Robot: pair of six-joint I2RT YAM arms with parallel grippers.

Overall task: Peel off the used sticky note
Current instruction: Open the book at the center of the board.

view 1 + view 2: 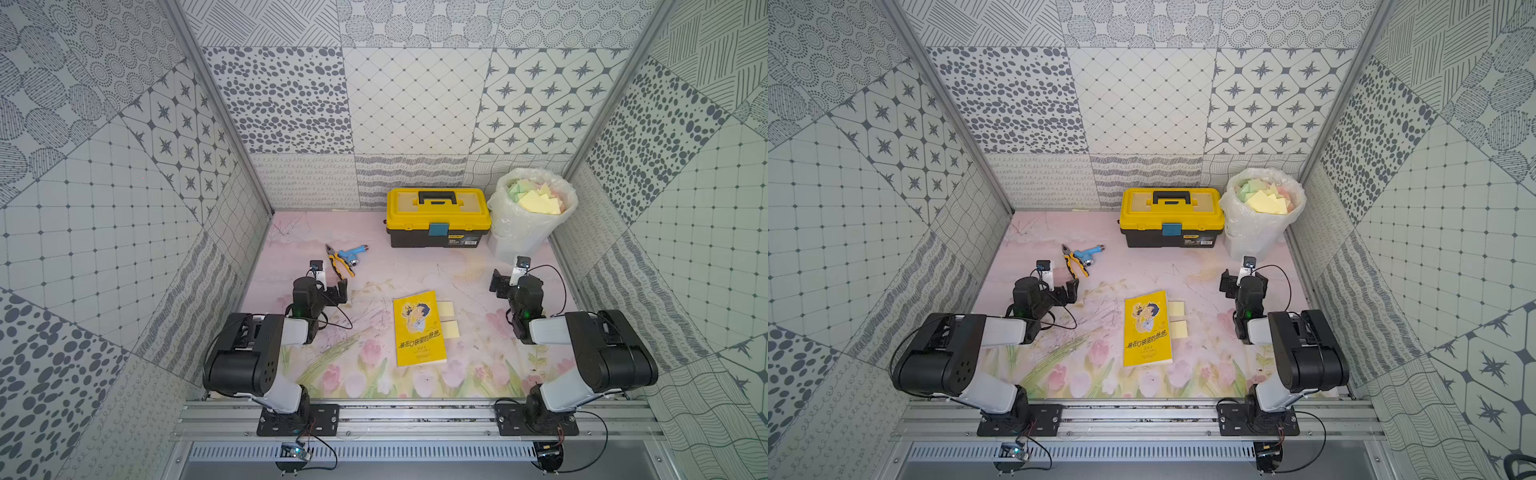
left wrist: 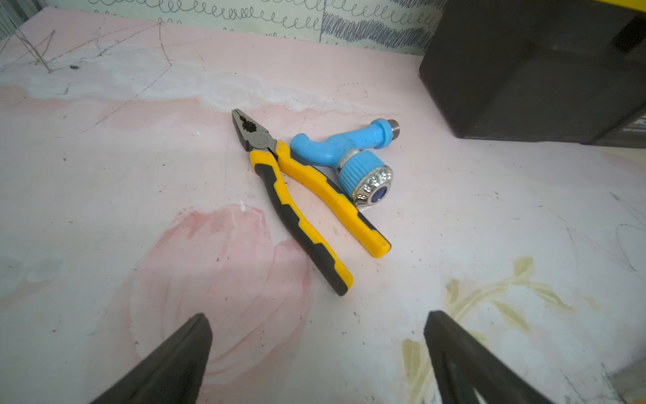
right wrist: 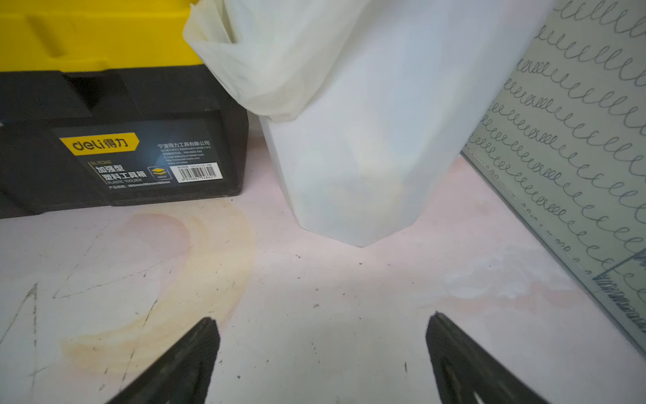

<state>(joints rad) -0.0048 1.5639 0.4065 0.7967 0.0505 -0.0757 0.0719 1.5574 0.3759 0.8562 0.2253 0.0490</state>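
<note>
Notes (image 1: 446, 309) of pale yellow paper, two of them, lie flat along the edge of the yellow book (image 1: 419, 328), on the side nearer the right arm. The book lies shut in the middle of the pink flower table (image 1: 374, 266). The left gripper (image 2: 318, 316) hangs low over the table with its jaws wide apart, holding nothing, near the pliers (image 2: 297, 199) and a blue tap (image 2: 346, 152). The right gripper (image 3: 323, 320) is wide apart and empty too, near the toolbox (image 3: 115, 140) and the white bin (image 3: 360, 140).
</note>
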